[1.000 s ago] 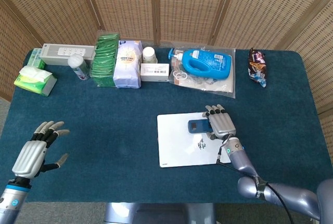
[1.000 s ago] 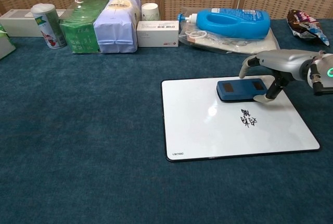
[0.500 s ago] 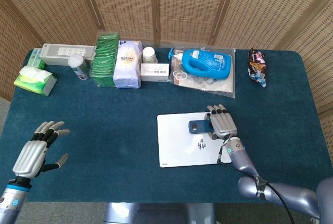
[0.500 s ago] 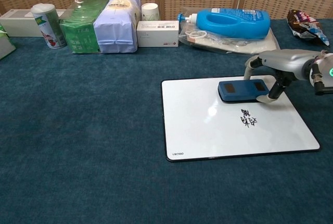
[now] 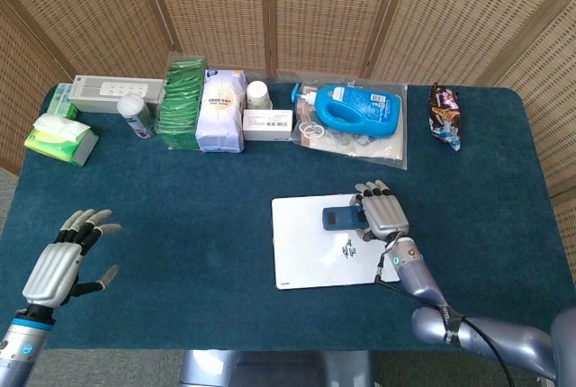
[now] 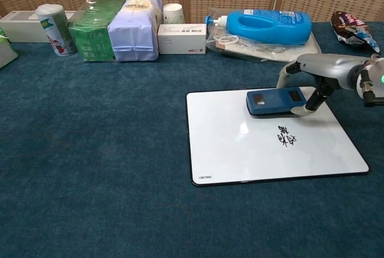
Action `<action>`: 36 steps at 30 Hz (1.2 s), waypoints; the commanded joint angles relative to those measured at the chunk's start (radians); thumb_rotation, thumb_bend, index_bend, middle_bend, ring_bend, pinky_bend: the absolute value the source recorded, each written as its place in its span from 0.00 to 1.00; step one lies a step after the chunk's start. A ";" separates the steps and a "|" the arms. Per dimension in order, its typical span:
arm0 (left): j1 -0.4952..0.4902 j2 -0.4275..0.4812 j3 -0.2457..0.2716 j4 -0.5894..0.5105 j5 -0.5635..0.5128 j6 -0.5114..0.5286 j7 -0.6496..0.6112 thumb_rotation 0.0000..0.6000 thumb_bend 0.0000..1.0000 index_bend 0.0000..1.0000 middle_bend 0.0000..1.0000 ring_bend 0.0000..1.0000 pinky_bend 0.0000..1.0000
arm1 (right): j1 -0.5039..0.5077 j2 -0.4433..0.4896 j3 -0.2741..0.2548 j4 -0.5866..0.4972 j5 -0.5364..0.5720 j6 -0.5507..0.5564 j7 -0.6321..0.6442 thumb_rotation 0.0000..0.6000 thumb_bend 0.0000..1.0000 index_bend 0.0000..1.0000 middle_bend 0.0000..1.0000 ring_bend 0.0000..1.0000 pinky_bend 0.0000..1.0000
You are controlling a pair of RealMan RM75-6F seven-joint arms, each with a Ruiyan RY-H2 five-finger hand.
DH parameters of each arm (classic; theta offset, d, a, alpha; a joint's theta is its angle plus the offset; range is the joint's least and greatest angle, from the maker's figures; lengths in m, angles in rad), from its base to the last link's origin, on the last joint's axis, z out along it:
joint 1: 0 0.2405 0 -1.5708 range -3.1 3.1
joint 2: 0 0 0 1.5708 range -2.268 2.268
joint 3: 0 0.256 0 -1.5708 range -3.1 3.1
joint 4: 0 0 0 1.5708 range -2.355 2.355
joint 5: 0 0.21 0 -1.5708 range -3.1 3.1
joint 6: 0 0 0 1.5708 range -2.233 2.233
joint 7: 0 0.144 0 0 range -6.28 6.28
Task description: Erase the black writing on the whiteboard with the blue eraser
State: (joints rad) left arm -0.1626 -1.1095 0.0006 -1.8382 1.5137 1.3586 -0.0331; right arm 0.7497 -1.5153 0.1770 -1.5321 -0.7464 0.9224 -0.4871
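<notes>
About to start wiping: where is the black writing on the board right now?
In the chest view the black writing sits right of centre on the whiteboard, just in front of the blue eraser, which the right hand grips at its right end.

Blue eraser (image 6: 275, 101) lies flat on whiteboard (image 6: 240, 150), beside black writing (image 6: 287, 136).

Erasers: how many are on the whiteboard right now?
1: the blue eraser lies on the whiteboard's far edge, above the black writing, with the right hand at its right end.
</notes>
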 commanded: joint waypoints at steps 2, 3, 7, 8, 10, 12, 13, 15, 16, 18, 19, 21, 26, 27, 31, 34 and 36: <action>-0.001 -0.001 -0.002 0.001 -0.002 0.000 0.000 1.00 0.38 0.24 0.14 0.00 0.00 | -0.012 0.021 0.009 -0.056 -0.040 -0.003 0.050 1.00 0.32 0.49 0.14 0.00 0.00; -0.002 -0.002 -0.002 0.002 -0.003 -0.002 0.000 1.00 0.38 0.24 0.14 0.00 0.00 | -0.016 0.023 0.008 -0.072 -0.048 -0.002 0.061 1.00 0.32 0.49 0.14 0.00 0.00; -0.005 -0.003 -0.002 0.002 -0.004 -0.005 0.001 1.00 0.38 0.24 0.14 0.00 0.00 | -0.027 0.024 -0.004 -0.114 -0.074 0.003 0.085 1.00 0.31 0.49 0.14 0.00 0.00; -0.005 -0.004 -0.002 0.002 -0.004 -0.006 0.001 1.00 0.38 0.24 0.14 0.00 0.00 | -0.030 0.022 -0.011 -0.126 -0.083 0.008 0.087 1.00 0.31 0.49 0.14 0.00 0.00; -0.005 -0.004 -0.002 0.002 -0.005 -0.006 0.001 1.00 0.38 0.24 0.14 0.00 0.00 | -0.036 0.018 -0.022 -0.143 -0.093 0.018 0.087 1.00 0.31 0.49 0.14 0.00 0.00; -0.005 -0.004 -0.001 0.002 -0.006 -0.006 0.001 1.00 0.38 0.24 0.14 0.00 0.00 | -0.041 0.012 -0.030 -0.159 -0.099 0.025 0.091 1.00 0.31 0.49 0.14 0.00 0.00; -0.005 -0.004 -0.001 0.001 -0.006 -0.007 0.001 1.00 0.38 0.24 0.14 0.00 0.00 | -0.043 0.008 -0.035 -0.164 -0.103 0.028 0.091 1.00 0.31 0.49 0.14 0.00 0.00; -0.006 -0.003 0.000 0.001 -0.005 -0.007 0.002 1.00 0.38 0.24 0.14 0.00 0.00 | -0.045 0.000 -0.047 -0.167 -0.115 0.031 0.088 1.00 0.31 0.49 0.13 0.00 0.00; -0.006 -0.003 0.000 0.000 -0.005 -0.007 0.002 1.00 0.38 0.24 0.14 0.00 0.00 | -0.047 -0.005 -0.054 -0.167 -0.120 0.031 0.088 1.00 0.31 0.49 0.13 0.00 0.00; -0.006 -0.002 0.000 -0.002 -0.005 -0.007 0.003 1.00 0.38 0.24 0.14 0.00 0.00 | -0.050 -0.011 -0.064 -0.165 -0.129 0.031 0.090 1.00 0.31 0.49 0.13 0.00 0.00; -0.006 -0.001 0.000 -0.003 -0.005 -0.007 0.004 1.00 0.38 0.24 0.14 0.00 0.00 | -0.051 -0.013 -0.068 -0.163 -0.132 0.030 0.091 1.00 0.31 0.49 0.13 0.00 0.00; -0.005 0.001 0.001 -0.006 -0.004 -0.006 0.007 1.00 0.38 0.24 0.13 0.00 0.00 | -0.055 -0.016 -0.075 -0.155 -0.136 0.031 0.095 1.00 0.31 0.49 0.13 0.00 0.00; -0.005 0.005 0.003 -0.014 -0.003 -0.005 0.013 1.00 0.38 0.24 0.13 0.00 0.00 | -0.067 -0.010 -0.085 -0.135 -0.140 0.023 0.120 1.00 0.31 0.49 0.13 0.00 0.00; -0.005 0.005 0.003 -0.016 -0.003 -0.005 0.014 1.00 0.38 0.24 0.13 0.00 0.00 | -0.069 -0.008 -0.086 -0.132 -0.141 0.022 0.125 1.00 0.31 0.49 0.13 0.00 0.00; -0.005 0.004 0.005 -0.023 0.001 -0.005 0.021 1.00 0.38 0.24 0.13 0.00 0.00 | -0.078 0.000 -0.093 -0.118 -0.151 0.018 0.140 1.00 0.31 0.49 0.13 0.00 0.00; -0.005 0.004 0.005 -0.027 0.002 -0.003 0.026 1.00 0.38 0.24 0.13 0.00 0.00 | -0.084 0.006 -0.096 -0.113 -0.155 0.016 0.150 1.00 0.31 0.49 0.13 0.00 0.00; -0.005 0.005 0.005 -0.030 0.003 -0.002 0.029 1.00 0.38 0.24 0.13 0.00 0.00 | -0.088 0.011 -0.098 -0.109 -0.158 0.015 0.157 1.00 0.31 0.49 0.13 0.00 0.00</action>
State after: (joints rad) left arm -0.1674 -1.1042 0.0060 -1.8688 1.5162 1.3566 -0.0035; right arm 0.6633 -1.5063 0.0798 -1.6421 -0.9030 0.9380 -0.3323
